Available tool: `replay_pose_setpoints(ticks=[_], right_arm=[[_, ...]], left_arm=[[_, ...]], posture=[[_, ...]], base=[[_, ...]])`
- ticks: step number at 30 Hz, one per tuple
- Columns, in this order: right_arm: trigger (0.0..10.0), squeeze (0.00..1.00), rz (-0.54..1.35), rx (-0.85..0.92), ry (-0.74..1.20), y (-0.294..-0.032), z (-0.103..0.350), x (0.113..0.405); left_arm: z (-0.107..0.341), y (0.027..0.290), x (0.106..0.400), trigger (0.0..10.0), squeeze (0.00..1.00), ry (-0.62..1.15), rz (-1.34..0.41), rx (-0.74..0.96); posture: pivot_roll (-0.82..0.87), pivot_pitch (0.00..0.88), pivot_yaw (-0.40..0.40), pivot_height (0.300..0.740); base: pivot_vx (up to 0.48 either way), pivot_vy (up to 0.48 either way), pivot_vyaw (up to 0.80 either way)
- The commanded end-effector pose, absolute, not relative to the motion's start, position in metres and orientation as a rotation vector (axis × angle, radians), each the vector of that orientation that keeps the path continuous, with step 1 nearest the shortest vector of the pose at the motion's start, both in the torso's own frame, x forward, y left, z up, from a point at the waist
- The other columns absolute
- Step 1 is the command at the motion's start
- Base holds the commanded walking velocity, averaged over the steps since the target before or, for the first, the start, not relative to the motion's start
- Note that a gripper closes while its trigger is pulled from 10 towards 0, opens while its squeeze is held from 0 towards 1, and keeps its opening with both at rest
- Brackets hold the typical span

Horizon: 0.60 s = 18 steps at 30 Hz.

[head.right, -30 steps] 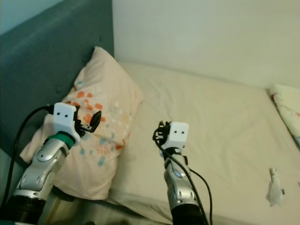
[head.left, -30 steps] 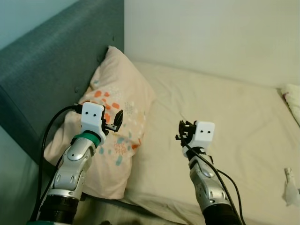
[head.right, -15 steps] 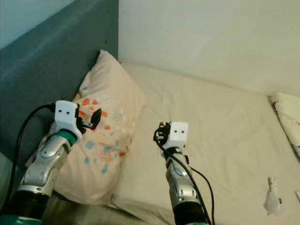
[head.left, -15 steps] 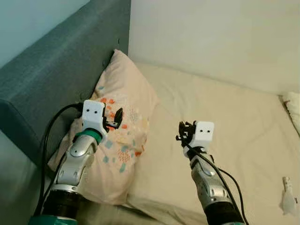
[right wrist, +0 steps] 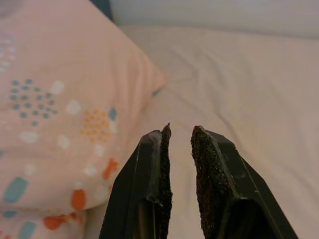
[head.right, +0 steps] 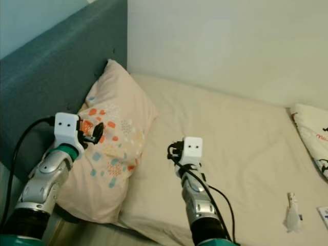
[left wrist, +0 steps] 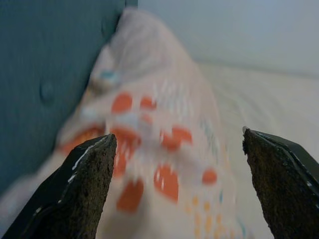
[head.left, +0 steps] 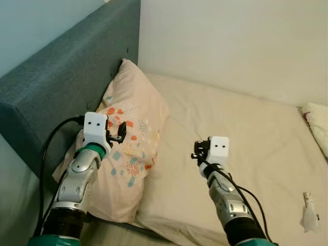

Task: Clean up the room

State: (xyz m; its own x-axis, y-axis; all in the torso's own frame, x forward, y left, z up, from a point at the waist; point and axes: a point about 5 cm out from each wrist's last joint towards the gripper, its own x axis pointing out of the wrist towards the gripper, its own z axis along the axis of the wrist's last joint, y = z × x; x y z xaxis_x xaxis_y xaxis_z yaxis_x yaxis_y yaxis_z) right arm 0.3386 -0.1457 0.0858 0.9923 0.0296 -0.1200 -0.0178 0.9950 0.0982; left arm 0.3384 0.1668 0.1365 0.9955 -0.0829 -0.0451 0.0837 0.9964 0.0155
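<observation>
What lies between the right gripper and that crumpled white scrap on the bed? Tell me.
Nothing but bare cream sheet. In the left eye view, the stretch from the right gripper to the white scrap near the bed's edge holds no object.

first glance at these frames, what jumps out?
The peach pillow with orange and teal spots, propped against the blue-grey headboard at the left end of the bed. The left gripper hovers just over it with fingers spread wide, while the right gripper hangs above the cream sheet with fingers nearly together. A small crumpled white scrap lies on the sheet at far right.
</observation>
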Motion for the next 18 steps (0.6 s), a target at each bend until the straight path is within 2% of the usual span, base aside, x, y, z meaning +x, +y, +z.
replay_pose_setpoints(ticks=[1,11,18], right_arm=[[10.0,0.00,-0.015,0.104,0.175,-0.157,0.075,0.334],[10.0,0.00,-0.002,0.050,0.197,-0.159,0.070,0.330],[10.0,0.00,0.001,0.057,0.222,-0.155,0.067,0.333]], left_arm=[[0.116,0.162,0.331,10.0,0.00,0.109,-0.096,0.036],[0.106,0.153,0.328,10.0,0.00,0.148,-0.131,0.037],[0.112,0.147,0.331,10.0,0.00,0.131,-0.111,0.045]], posture=[[0.12,0.037,-0.048,0.740],[0.11,0.073,-0.034,0.740],[0.13,0.083,-0.037,0.740]], base=[[0.000,0.000,0.00],[0.000,0.000,0.00],[0.000,0.000,-0.80]])
